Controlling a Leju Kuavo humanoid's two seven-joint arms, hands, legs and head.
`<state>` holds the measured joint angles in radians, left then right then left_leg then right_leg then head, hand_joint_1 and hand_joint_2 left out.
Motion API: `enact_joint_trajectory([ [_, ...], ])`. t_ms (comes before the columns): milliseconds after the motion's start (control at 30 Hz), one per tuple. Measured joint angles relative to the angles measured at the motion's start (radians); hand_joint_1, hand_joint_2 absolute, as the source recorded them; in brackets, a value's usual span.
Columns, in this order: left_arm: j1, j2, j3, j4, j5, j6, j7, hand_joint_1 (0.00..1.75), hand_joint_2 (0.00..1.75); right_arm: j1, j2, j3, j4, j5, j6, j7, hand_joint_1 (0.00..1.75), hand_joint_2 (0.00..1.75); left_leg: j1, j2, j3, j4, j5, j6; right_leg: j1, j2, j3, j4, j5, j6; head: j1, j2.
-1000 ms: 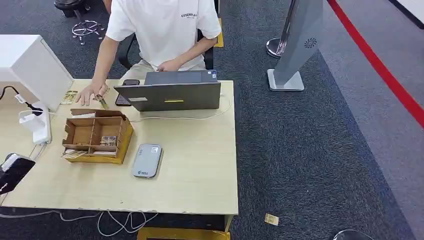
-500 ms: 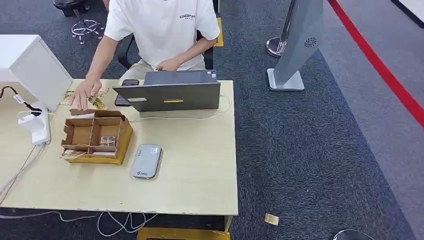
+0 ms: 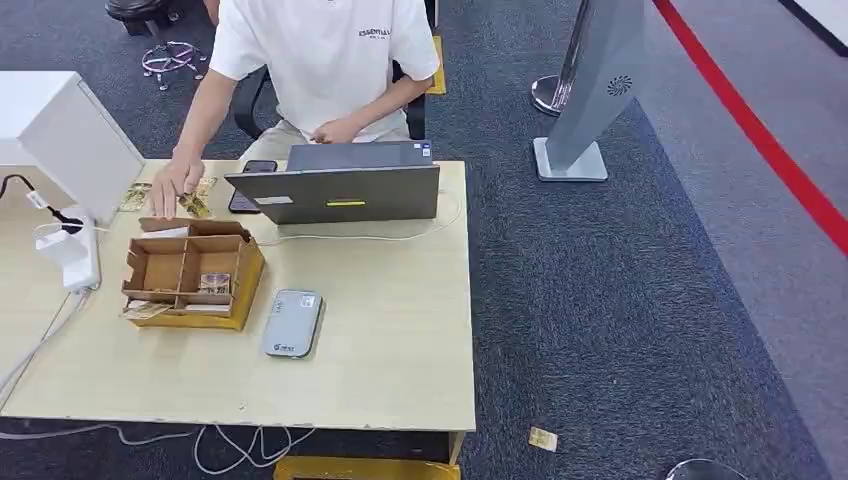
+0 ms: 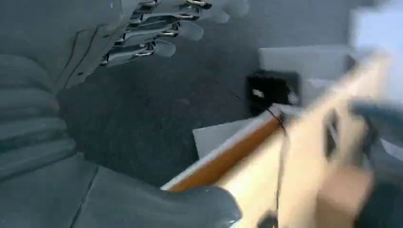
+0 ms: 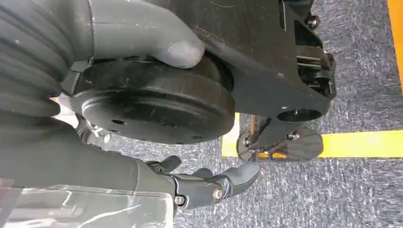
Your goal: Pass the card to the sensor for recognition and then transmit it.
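Observation:
A grey flat card sensor lies on the wooden table, just right of a cardboard compartment box. One card lies in a box compartment and another card at the box's left foot. More cards lie at the far left under a person's hand. In the blurred left wrist view my left hand has its fingers spread and holds nothing, near the table's edge. My right hand hangs over the carpet, holding nothing.
A person in a white shirt sits behind an open laptop. A white box-shaped cabinet and a white power strip with cables stand at the left. A grey kiosk stand is on the carpet at the right.
My left hand has dropped out of the lower left of the head view. The person's hand has shifted slightly over the cards at the far left.

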<state>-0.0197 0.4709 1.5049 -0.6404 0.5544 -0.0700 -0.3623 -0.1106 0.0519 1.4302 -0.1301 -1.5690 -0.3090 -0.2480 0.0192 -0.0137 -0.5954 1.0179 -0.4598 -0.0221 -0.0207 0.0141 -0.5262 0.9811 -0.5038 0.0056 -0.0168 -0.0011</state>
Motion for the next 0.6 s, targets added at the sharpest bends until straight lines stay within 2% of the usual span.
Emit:
enact_joint_trajectory([
  [67, 0.007, -0.047, 0.003, 0.093, 0.079, 0.040, -0.026, 0.00, 0.00, -0.003, -0.002, -0.002, 0.000, 0.003, 0.000, 0.016, 0.00, 1.75, 0.000, -0.001, 0.000, 0.000, -0.001, 0.001, -0.001, -0.002, 0.000, -0.001, -0.002, 0.002, 0.000, 0.000],
  [167, 0.009, -0.143, 0.007, 0.209, 0.107, 0.099, -0.078, 0.00, 0.00, -0.007, -0.005, -0.002, 0.001, 0.003, 0.001, 0.038, 0.00, 1.75, -0.001, -0.003, 0.000, 0.000, -0.001, 0.002, -0.002, -0.004, 0.001, -0.003, -0.002, 0.004, 0.003, 0.000],
  [200, 0.009, -0.174, 0.007, 0.237, 0.103, 0.124, -0.090, 0.00, 0.00, -0.009, -0.006, -0.002, 0.001, 0.003, 0.009, 0.045, 0.00, 0.00, -0.002, -0.003, 0.000, 0.000, -0.002, 0.002, -0.002, -0.004, 0.001, -0.003, -0.002, 0.004, 0.003, 0.000],
  [267, 0.002, -0.238, 0.007, 0.283, 0.067, 0.208, -0.094, 0.00, 0.00, -0.010, -0.008, -0.002, 0.005, 0.002, 0.030, 0.048, 0.00, 0.00, -0.004, -0.003, 0.000, 0.001, -0.002, 0.005, -0.004, -0.004, 0.002, -0.004, -0.001, 0.005, 0.004, 0.000],
  [300, -0.002, -0.282, 0.007, 0.301, 0.054, 0.243, -0.109, 0.00, 0.00, -0.009, -0.009, -0.002, 0.006, 0.001, 0.040, 0.048, 0.00, 1.75, -0.006, -0.003, 0.000, 0.001, -0.002, 0.007, -0.005, -0.004, 0.002, -0.004, 0.000, 0.006, 0.003, 0.000],
  [333, -0.005, -0.328, 0.007, 0.316, 0.048, 0.246, -0.135, 0.00, 1.75, -0.010, -0.009, -0.002, 0.007, 0.001, 0.045, 0.047, 0.00, 1.75, -0.006, -0.003, 0.000, 0.001, -0.001, 0.007, -0.006, -0.004, 0.001, -0.004, 0.000, 0.007, 0.003, 0.000],
  [433, -0.016, -0.404, 0.007, 0.355, 0.045, 0.228, -0.186, 0.00, 1.75, -0.009, -0.009, -0.010, 0.008, 0.000, 0.050, 0.035, 0.00, 1.75, -0.005, -0.003, 0.000, 0.002, -0.001, 0.007, -0.005, -0.004, 0.002, -0.004, 0.001, 0.008, 0.008, 0.000],
  [600, -0.021, -0.438, 0.006, 0.374, 0.029, 0.211, -0.177, 0.00, 1.75, -0.009, -0.009, -0.032, 0.010, 0.000, 0.050, 0.019, 0.00, 1.75, -0.005, -0.003, 0.001, 0.002, -0.001, 0.007, -0.005, -0.004, 0.002, -0.004, 0.001, 0.008, 0.004, 0.000],
])
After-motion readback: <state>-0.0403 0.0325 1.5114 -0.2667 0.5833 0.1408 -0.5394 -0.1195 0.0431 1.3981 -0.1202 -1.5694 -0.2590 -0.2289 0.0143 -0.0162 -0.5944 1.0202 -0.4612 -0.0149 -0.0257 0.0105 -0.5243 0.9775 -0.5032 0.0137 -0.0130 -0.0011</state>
